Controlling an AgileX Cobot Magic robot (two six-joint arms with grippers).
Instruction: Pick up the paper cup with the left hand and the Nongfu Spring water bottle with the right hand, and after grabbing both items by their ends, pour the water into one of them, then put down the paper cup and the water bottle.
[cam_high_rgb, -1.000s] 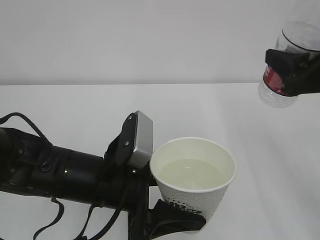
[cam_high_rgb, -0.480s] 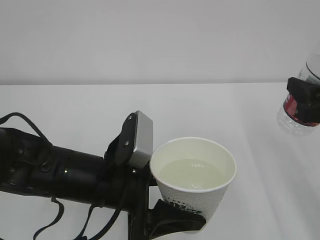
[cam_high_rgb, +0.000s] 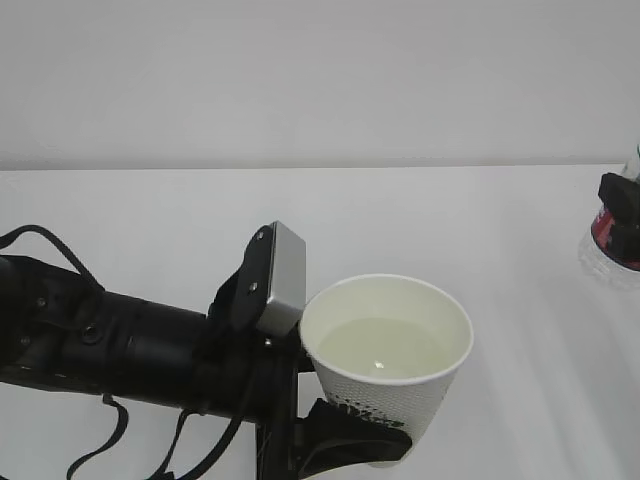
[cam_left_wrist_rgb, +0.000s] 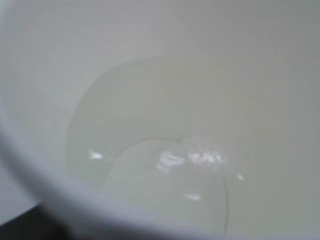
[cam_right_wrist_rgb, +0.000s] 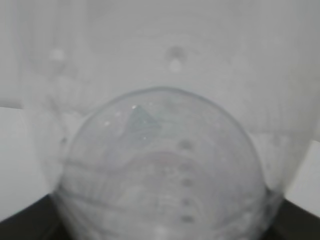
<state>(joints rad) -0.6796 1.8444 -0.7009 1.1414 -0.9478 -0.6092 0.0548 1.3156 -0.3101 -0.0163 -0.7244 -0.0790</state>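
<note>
Left hand level, gripping upright paper cup

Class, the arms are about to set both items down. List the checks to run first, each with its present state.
1. Paper cup held by the left hand: ok.
2. Cup upright, rim level: ok.
3. Water sits below the rim: ok.
4. Nongfu Spring water bottle gripped by the right hand: ok, though mostly out of frame.
5. Bottle clear of the cup: ok.
6. Cup bottom's height above the table: cannot tell.
</note>
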